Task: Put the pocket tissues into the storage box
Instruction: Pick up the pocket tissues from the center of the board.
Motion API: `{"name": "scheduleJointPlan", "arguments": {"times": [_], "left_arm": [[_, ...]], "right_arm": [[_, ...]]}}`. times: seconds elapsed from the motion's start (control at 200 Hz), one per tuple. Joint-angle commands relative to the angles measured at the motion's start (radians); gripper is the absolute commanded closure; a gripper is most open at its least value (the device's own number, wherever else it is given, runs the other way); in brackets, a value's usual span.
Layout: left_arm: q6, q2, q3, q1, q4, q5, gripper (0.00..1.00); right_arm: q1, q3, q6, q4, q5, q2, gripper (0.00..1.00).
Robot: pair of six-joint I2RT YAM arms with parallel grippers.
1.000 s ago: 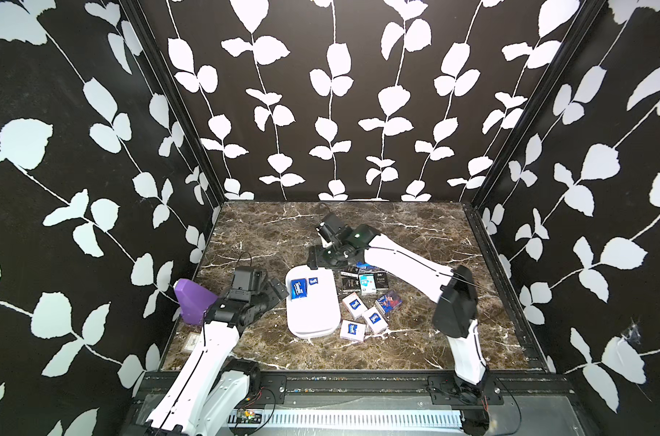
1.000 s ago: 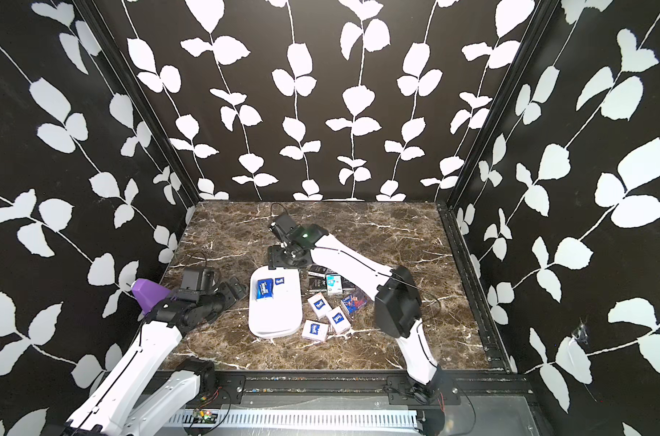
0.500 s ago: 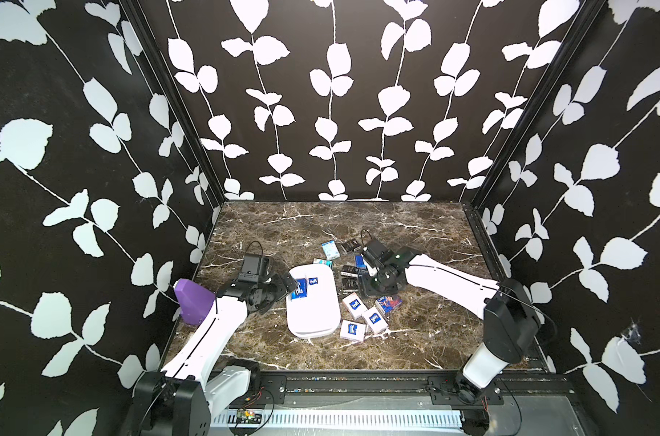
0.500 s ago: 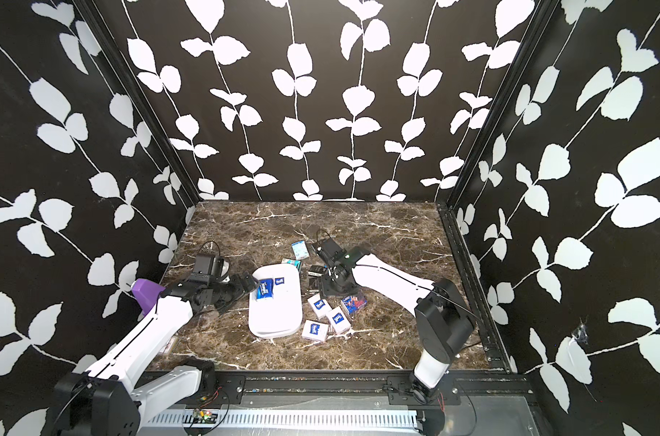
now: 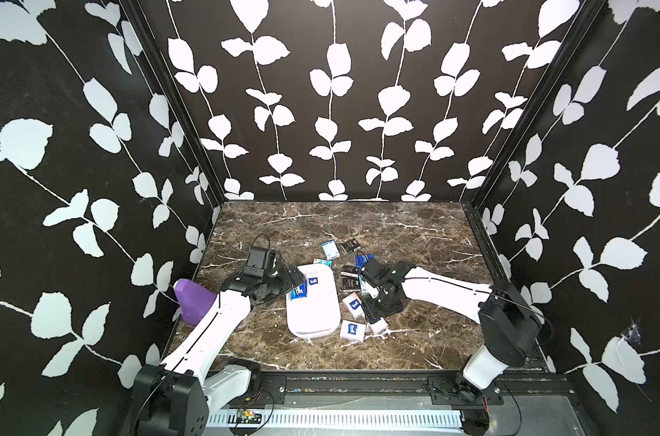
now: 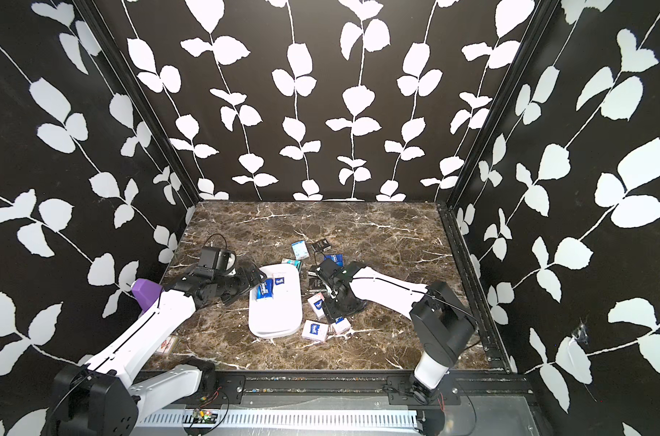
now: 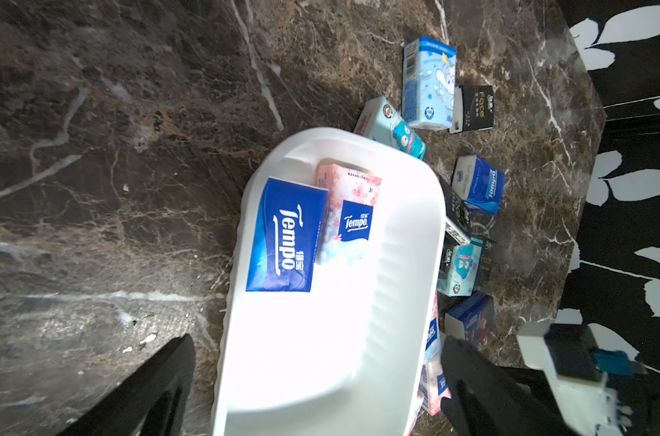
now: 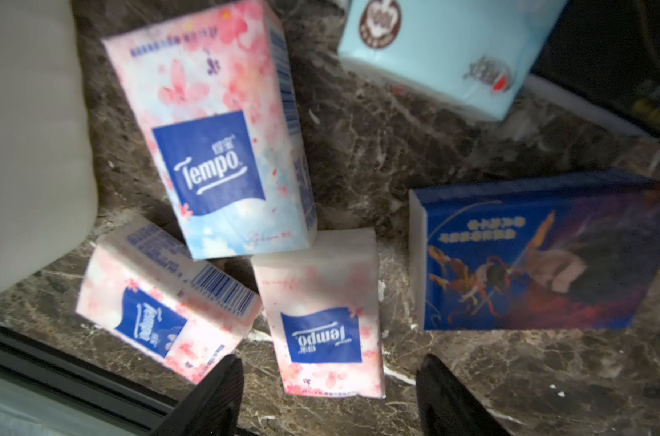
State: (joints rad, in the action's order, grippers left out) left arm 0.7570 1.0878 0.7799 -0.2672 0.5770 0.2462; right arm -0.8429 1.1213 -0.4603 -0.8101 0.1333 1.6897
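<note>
The white storage box (image 5: 315,315) lies mid-table, also seen in the other top view (image 6: 275,317). Inside its far end lie a blue pocket tissue pack (image 7: 283,234) and a pink-white one (image 7: 353,211). My left gripper (image 7: 313,381) hangs open over the box (image 7: 320,358), its fingers straddling it; in a top view it (image 5: 297,278) sits at the box's far left corner. Right of the box, my right gripper (image 8: 328,396) is open above a pink-white pack (image 8: 320,313). Two more pink-white packs (image 8: 222,151) (image 8: 162,302) and a dark blue figure pack (image 8: 539,256) lie beside it.
Teal (image 5: 330,249), black (image 5: 350,245) and blue (image 5: 362,260) packs are scattered beyond the box. A purple angular object (image 5: 194,300) stands at the left wall. A red-white card (image 6: 166,343) lies under the left arm. The black front rail (image 8: 56,370) runs close to the nearest packs.
My right gripper has swung from the box's far end back to the packs right of the box. My left gripper has moved in over the box's far left corner. Both stayed open.
</note>
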Motion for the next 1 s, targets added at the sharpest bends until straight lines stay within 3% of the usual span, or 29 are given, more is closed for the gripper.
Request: {"name": "scheduleJointPlan", "arguments": {"times": [0.0,0.33,0.545,0.675,0.995], "left_arm": [[0.008,-0.058,-0.017,-0.003,0.025,-0.027,0.01],[0.045,-0.127,-0.074,-0.002,0.033,-0.051,0.01],[0.058,-0.119,-0.080,-0.003,0.013,-0.051,0.01],[0.064,-0.106,-0.084,-0.003,-0.002,-0.049,0.01],[0.117,-0.103,-0.128,-0.003,-0.066,-0.048,0.01]], "right_arm": [[-0.011,0.020,0.034,-0.007,-0.041,0.045,0.26],[-0.014,0.015,0.025,0.030,-0.083,0.092,0.30],[-0.015,-0.001,0.003,0.042,-0.073,0.070,0.50],[-0.015,-0.009,-0.024,0.024,-0.056,0.025,0.55],[-0.015,0.201,-0.092,-0.098,-0.004,-0.031,0.56]]}}
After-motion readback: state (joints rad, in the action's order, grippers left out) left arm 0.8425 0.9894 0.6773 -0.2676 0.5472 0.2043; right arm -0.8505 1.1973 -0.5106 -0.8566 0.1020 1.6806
